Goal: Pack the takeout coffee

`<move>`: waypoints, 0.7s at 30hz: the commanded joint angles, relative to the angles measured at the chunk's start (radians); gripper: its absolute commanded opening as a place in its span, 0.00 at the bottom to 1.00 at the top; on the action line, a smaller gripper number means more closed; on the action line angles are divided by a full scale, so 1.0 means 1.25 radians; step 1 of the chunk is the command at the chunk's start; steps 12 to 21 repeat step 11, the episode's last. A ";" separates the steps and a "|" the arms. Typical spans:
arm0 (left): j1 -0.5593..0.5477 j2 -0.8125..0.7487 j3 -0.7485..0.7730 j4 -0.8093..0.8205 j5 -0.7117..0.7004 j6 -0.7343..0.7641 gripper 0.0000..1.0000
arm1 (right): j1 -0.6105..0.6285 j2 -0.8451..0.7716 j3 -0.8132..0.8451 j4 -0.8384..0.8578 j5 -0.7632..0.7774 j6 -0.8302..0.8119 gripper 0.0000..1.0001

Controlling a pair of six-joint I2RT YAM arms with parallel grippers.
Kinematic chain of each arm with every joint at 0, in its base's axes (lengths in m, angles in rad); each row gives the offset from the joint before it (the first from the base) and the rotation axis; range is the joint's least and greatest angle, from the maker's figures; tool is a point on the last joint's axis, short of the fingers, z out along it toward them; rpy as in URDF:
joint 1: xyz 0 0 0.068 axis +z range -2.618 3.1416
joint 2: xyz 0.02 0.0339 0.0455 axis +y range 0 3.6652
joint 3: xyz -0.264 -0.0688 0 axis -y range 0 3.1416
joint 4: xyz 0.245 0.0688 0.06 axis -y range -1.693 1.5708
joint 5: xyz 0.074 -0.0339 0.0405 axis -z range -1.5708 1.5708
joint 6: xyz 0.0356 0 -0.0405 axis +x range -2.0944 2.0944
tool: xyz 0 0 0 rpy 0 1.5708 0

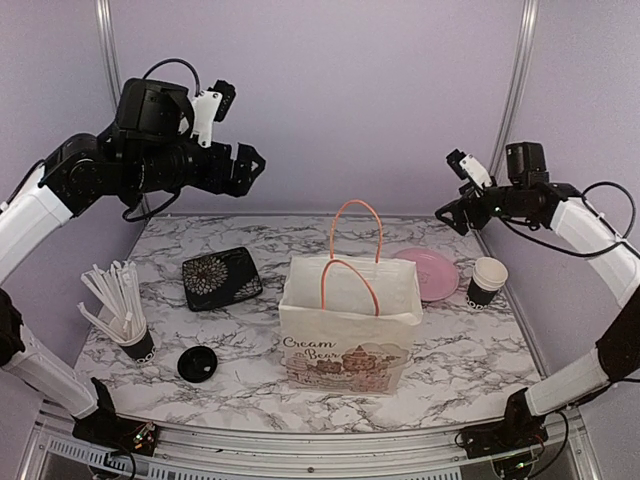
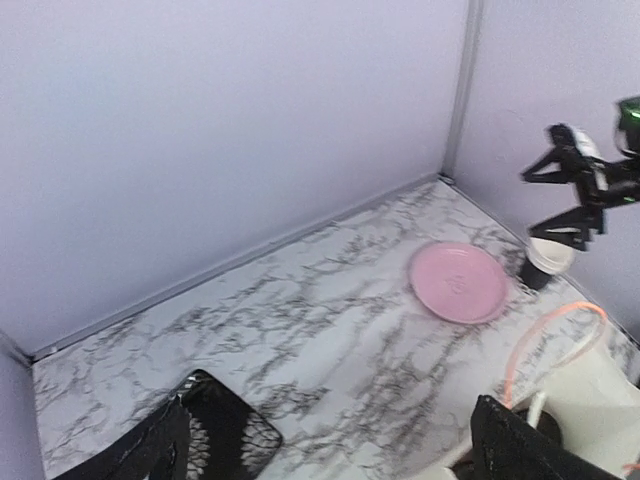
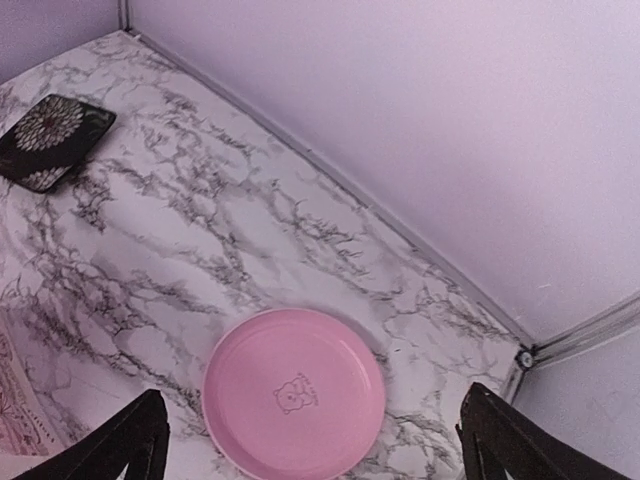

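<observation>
Black cup (image 1: pixel 487 281) upright, open-topped, far right; black lid (image 1: pixel 196 364) flat front-left

The tabletop (image 1: pixel 450 370) is smooth and faintly glossy, with a white marble print veined in grey. The bag (image 1: pixel 345 340) is matt cream paper, softly creased, with thin orange cord handles (image 1: pixel 355 215). The plate (image 3: pixel 295 392) is smooth pink with a satin sheen, possibly plastic. The tray (image 1: pixel 221 277) is glossy black with a white floral print. The coffee cup (image 1: pixel 487 280) is matt black paper, white inside. The lid (image 1: pixel 197 364) is black plastic with a dull shine. My fingers (image 3: pixel 130 445) are matt black plastic. The walls (image 1: pixel 350 90) are flat, matt lilac.
</observation>
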State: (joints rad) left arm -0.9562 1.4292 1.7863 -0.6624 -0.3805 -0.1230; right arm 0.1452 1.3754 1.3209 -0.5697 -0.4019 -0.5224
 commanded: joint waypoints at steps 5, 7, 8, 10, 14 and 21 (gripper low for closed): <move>0.172 -0.053 -0.162 0.187 -0.222 -0.005 0.99 | -0.025 -0.126 0.052 0.125 0.165 0.174 0.99; 0.186 -0.057 -0.193 0.219 -0.263 -0.016 0.99 | -0.025 -0.168 0.039 0.162 0.199 0.194 0.99; 0.191 -0.057 -0.197 0.224 -0.272 -0.015 0.99 | -0.025 -0.195 0.024 0.188 0.214 0.199 0.99; 0.194 -0.052 -0.203 0.229 -0.272 -0.004 0.99 | -0.025 -0.243 -0.023 0.249 0.235 0.209 0.99; 0.195 -0.050 -0.207 0.235 -0.268 0.007 0.99 | -0.024 -0.255 -0.033 0.260 0.236 0.219 0.99; 0.195 -0.050 -0.207 0.235 -0.268 0.007 0.99 | -0.024 -0.255 -0.033 0.260 0.236 0.219 0.99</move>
